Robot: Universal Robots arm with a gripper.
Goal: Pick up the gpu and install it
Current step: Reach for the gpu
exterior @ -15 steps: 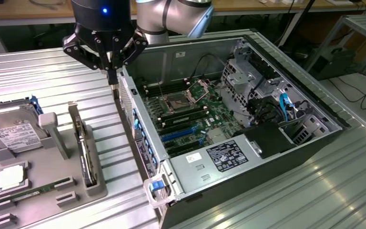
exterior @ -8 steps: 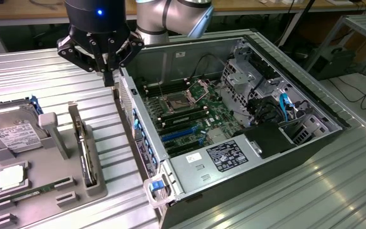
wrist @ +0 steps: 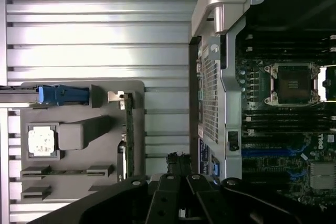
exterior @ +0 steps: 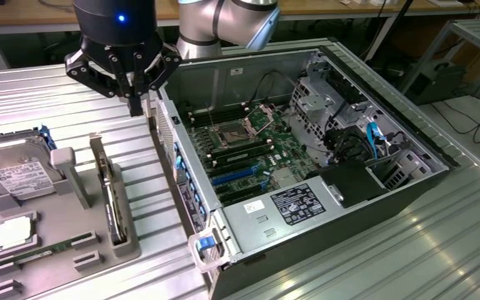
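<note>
Right now my hand point(exterior: 135, 110) hangs over the ribbed metal desk point(exterior: 390, 250) with its fingers pressed together, gripping nothing. The gpu point(exterior: 109, 194) stands on its long edge in a slot of the grey holder point(exterior: 130, 249), apart from my fingertips. My hand is beyond the card's far end, just beside the outer wall of the open computer case point(exterior: 249, 75). The hard drive point(exterior: 15, 175) rests in the same holder, to the exterior view's left of the gpu. Inside the case, the motherboard point(exterior: 249, 156) lies exposed.
</note>
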